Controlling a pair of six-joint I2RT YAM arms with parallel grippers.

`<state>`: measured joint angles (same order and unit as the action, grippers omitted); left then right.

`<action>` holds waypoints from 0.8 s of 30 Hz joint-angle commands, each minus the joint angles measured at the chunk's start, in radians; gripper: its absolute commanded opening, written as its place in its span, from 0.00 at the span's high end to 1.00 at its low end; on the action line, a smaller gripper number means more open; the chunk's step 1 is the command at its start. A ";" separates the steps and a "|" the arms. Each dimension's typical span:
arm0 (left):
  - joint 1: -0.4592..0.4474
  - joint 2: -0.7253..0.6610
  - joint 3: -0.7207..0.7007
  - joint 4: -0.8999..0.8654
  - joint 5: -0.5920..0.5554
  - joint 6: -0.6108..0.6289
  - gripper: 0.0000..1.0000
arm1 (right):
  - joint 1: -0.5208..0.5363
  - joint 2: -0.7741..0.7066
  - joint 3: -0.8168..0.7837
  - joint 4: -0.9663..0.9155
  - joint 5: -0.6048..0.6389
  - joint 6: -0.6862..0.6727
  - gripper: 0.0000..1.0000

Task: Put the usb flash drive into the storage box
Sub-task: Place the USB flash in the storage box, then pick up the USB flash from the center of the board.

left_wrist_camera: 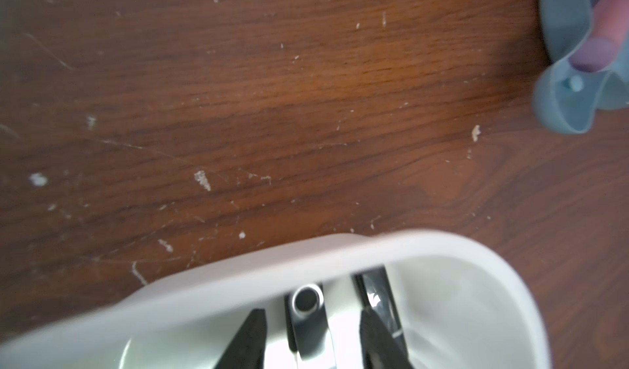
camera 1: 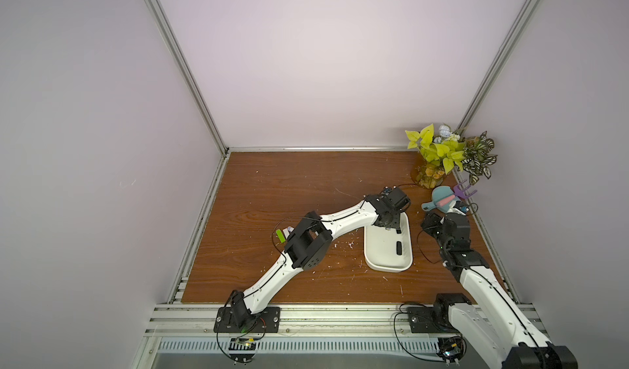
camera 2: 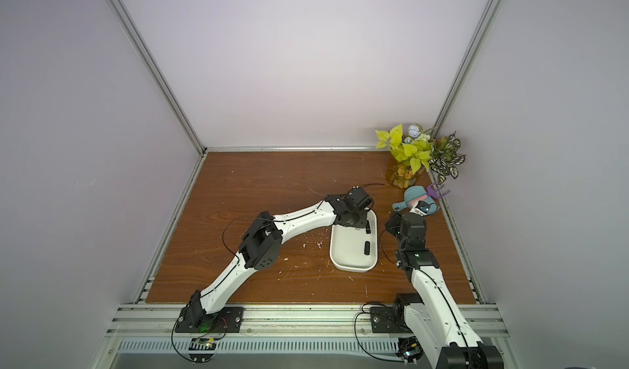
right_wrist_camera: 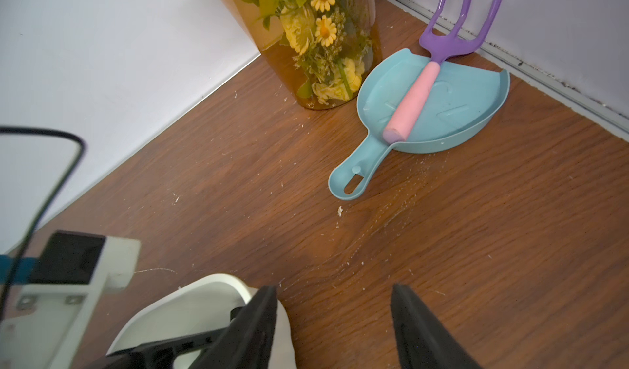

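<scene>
Shallow white plastic storage box [camera 1: 381,248]: plain, no pattern. Small rectangular usb flash drive [left_wrist_camera: 308,330]: black body, silver metal ring end. Wooden tabletop [camera 1: 272,187]: reddish-brown with dark grain, flecked with white specks. Handled plastic dustpan [right_wrist_camera: 459,112]: uniform pale teal. Three-pronged plastic toy rake [right_wrist_camera: 413,103]: purple tines, pink handle, purple end cap. Translucent vase [right_wrist_camera: 279,68]: amber, showing yellow daisies and green leaves.

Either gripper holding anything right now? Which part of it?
Nothing is held. The left gripper is open over the storage box, with gaps either side of the usb flash drive between its jaws. The right gripper is open, empty.
</scene>
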<state>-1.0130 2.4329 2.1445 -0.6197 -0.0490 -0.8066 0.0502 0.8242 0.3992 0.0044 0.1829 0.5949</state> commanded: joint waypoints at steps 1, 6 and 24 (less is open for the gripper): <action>-0.022 -0.248 -0.034 -0.031 -0.111 0.062 0.45 | -0.002 -0.030 0.035 0.047 -0.051 -0.032 0.40; 0.021 -0.635 -0.383 -0.036 -0.344 0.081 0.28 | 0.042 0.014 0.143 0.018 -0.238 -0.082 0.42; 0.892 -1.505 -1.261 -0.066 -0.046 0.352 0.24 | 0.874 0.746 0.562 0.162 -0.273 -0.039 0.70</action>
<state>-0.1349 0.9382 0.9081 -0.6788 -0.1310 -0.5182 0.8871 1.5131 0.9188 0.0597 -0.0433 0.5121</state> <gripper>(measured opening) 0.760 0.329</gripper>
